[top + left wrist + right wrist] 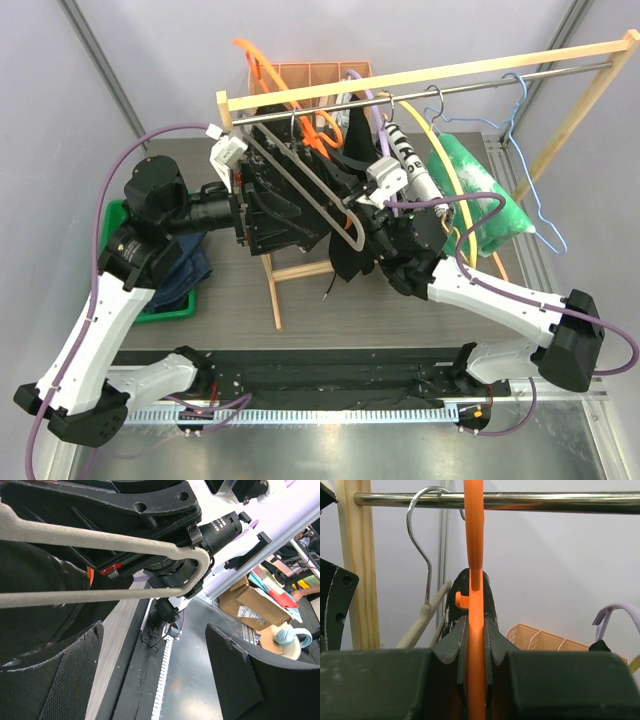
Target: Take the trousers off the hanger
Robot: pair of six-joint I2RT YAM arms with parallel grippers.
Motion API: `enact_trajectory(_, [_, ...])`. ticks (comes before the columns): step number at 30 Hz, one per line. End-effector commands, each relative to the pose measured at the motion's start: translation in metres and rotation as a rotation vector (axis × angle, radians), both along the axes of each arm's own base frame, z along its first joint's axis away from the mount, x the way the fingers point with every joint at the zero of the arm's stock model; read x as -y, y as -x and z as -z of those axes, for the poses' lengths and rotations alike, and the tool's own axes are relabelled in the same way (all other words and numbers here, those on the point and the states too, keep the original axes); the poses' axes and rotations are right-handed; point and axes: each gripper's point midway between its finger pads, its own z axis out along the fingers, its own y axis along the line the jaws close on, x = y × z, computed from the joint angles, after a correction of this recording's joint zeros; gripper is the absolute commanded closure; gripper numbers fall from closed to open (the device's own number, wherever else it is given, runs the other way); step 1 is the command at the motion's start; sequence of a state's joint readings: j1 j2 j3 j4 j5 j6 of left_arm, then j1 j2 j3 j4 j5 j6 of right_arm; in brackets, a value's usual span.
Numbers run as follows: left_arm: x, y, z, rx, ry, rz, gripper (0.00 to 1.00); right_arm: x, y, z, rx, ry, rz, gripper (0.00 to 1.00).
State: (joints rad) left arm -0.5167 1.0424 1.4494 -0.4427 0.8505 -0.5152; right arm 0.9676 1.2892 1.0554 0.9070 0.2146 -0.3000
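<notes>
Pinching the orange hanger (475, 555) at centre frame, our right gripper (476, 647) presses both fingers (449, 642) onto the plastic. Just behind it we see the speckled trousers (451, 616), below the rail (545, 501). Our left gripper (150, 680) stands spread wide under the grey hanger (100, 542). Navy trousers (190, 262) lie in the green bin (165, 312), left of frame.

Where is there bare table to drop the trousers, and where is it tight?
Bare tabletop lies along the near edge, between the green bin and the right forearm. Under the rail it is crowded: grey hanger, orange hanger, dark garments. The green bag fills the right side.
</notes>
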Motion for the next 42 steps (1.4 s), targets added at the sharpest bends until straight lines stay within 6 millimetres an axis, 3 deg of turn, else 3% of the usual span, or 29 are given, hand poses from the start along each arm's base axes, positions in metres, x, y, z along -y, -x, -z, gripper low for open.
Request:
enact_trajectory(1, [-0.004, 0.005, -0.015, 0.044, 0.024, -0.010, 0.17, 0.068, 0.052, -0.100, 0.208, -0.295, 0.000, 0.99])
enact_trajectory(9, [-0.008, 0.017, -0.029, 0.045, 0.056, 0.003, 0.17, 0.083, 0.048, -0.091, 0.019, -0.280, 0.023, 0.99])
enact_trajectory(10, [-0.010, 0.021, -0.032, 0.040, 0.064, 0.005, 0.17, 0.084, 0.042, -0.082, -0.035, -0.250, 0.045, 0.99])
enact_trajectory(12, [-0.012, 0.025, -0.033, 0.032, 0.074, 0.008, 0.17, 0.098, 0.047, -0.091, -0.085, -0.277, 0.042, 0.99])
enact_trajectory(13, [-0.013, 0.027, -0.035, 0.016, 0.083, 0.008, 0.16, 0.100, 0.042, -0.081, -0.146, -0.250, 0.073, 0.99])
enact_trajectory(15, [-0.015, 0.033, -0.039, 0.013, 0.110, 0.010, 0.17, 0.110, 0.046, -0.092, -0.199, -0.279, 0.057, 0.99])
enact_trajectory(16, [-0.016, 0.035, -0.041, 0.006, 0.121, 0.008, 0.17, 0.105, 0.042, -0.077, -0.267, -0.206, 0.069, 0.99])
enact_trajectory(18, [-0.018, 0.039, -0.044, -0.044, 0.152, -0.007, 0.18, 0.114, 0.049, -0.087, -0.309, -0.226, 0.049, 0.99])
enact_trajectory(19, [-0.019, 0.041, -0.049, -0.052, 0.173, -0.010, 0.18, 0.110, 0.049, -0.074, -0.366, -0.171, 0.045, 0.99])
enact_trajectory(20, [-0.021, 0.041, -0.052, -0.098, 0.199, -0.027, 0.18, 0.117, 0.054, -0.084, -0.393, -0.206, 0.021, 0.99])
enact_trajectory(22, [-0.023, 0.044, -0.054, -0.145, 0.232, -0.034, 0.18, 0.115, 0.055, -0.065, -0.493, -0.143, 0.020, 0.99])
enact_trajectory(23, [-0.024, 0.045, -0.058, -0.156, 0.253, -0.037, 0.18, 0.124, 0.061, -0.075, -0.507, -0.161, 0.016, 0.99])
enact_trajectory(25, [-0.025, 0.046, -0.060, -0.220, 0.278, -0.051, 0.18, 0.126, 0.064, -0.058, -0.595, -0.125, 0.022, 0.99])
enact_trajectory(26, [-0.025, 0.045, -0.061, -0.240, 0.286, -0.056, 0.18, 0.130, 0.067, -0.060, -0.610, -0.126, 0.014, 0.99])
enact_trajectory(34, [-0.020, 0.047, -0.066, -0.358, 0.298, -0.017, 0.19, 0.119, 0.097, -0.034, -0.763, -0.045, -0.138, 0.99])
enact_trajectory(42, [-0.021, 0.059, -0.097, -0.355, 0.317, 0.050, 0.21, 0.107, 0.104, 0.005, -0.946, -0.086, -0.191, 0.99])
